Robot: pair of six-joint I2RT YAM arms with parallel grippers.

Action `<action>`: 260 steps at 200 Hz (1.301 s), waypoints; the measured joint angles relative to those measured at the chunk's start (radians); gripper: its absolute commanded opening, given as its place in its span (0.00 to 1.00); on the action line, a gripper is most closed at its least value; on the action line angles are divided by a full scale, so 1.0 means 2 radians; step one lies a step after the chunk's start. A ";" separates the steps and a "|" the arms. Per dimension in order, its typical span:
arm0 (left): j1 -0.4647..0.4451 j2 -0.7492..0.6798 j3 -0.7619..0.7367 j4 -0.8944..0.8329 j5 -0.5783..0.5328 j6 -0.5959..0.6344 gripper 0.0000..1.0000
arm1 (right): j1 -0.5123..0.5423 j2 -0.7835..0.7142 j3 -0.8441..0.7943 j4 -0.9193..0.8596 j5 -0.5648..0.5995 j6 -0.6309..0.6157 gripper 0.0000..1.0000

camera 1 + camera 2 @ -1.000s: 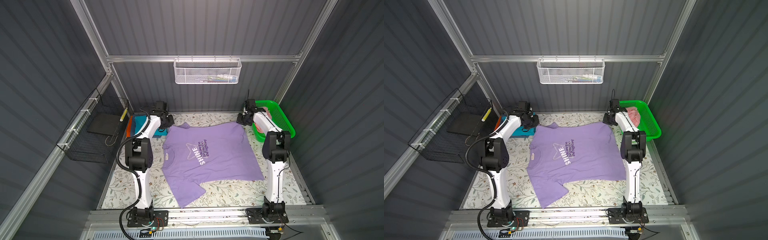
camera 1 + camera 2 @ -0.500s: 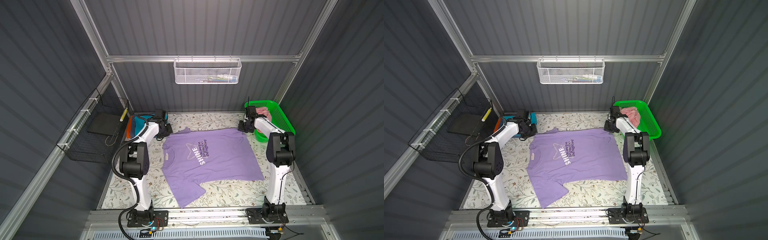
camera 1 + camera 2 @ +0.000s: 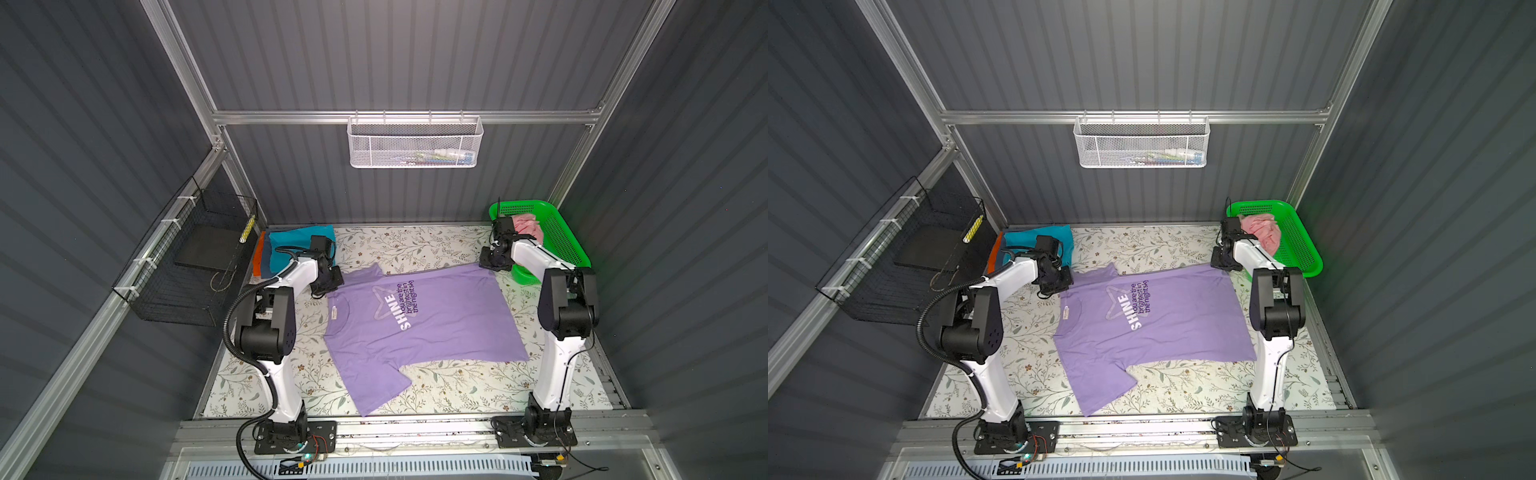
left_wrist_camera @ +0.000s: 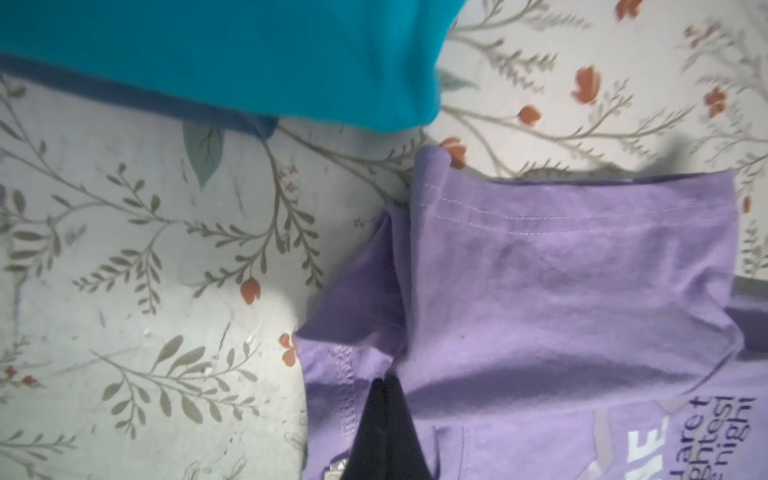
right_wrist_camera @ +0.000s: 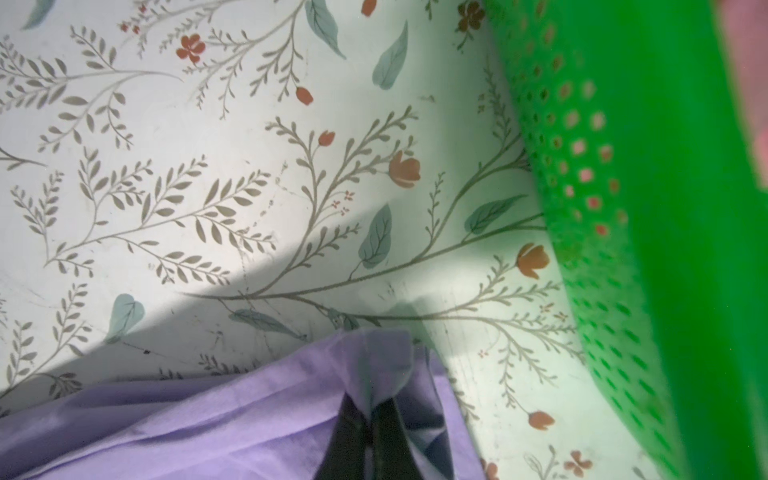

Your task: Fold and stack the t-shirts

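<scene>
The left gripper (image 3: 329,286) and right gripper (image 3: 490,266) are each pinched closed on the far edge of the lavender cotton t-shirt with the white "SHINE" star print (image 3: 415,328), at its shoulder and hem corner. Over the last second they have lowered that edge onto the floral-patterned table mat (image 3: 436,245). The shirt now lies spread flat mid-frame, probably ready for release and the first fold.

A floral-printed table cover (image 3: 415,245) spans the work surface; a green plastic mesh basket (image 3: 561,237) sits at its far right corner; a white mesh basket (image 3: 414,143) hangs on the back rail; a black wire basket (image 3: 187,270) on the left wall holds 1 flat black pad (image 3: 205,249).
</scene>
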 measured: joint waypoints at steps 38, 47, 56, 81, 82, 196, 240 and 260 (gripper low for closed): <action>0.000 0.000 -0.022 0.002 0.000 0.000 0.02 | 0.000 -0.014 -0.031 0.004 -0.005 0.003 0.29; 0.000 -0.001 -0.024 0.003 0.000 0.000 0.07 | 0.000 -0.019 -0.041 0.009 -0.007 0.004 0.31; 0.001 -0.002 -0.024 0.004 0.000 0.000 0.09 | 0.000 -0.026 -0.050 0.010 -0.010 0.008 0.33; 0.002 -0.009 -0.024 0.002 -0.004 -0.003 0.22 | 0.000 -0.045 -0.063 0.011 -0.014 0.012 0.36; 0.002 -0.010 -0.024 0.002 -0.004 -0.002 0.23 | 0.000 -0.046 -0.064 0.011 -0.014 0.012 0.36; -0.112 0.002 0.147 -0.059 -0.138 0.018 0.63 | 0.025 -0.167 -0.094 0.014 -0.015 0.018 0.15; -0.149 0.134 0.250 -0.078 -0.165 0.039 0.82 | 0.026 -0.141 -0.109 0.014 -0.027 0.021 0.15; -0.163 0.177 0.291 -0.091 -0.181 0.048 0.85 | 0.026 -0.134 -0.113 0.012 -0.031 0.022 0.16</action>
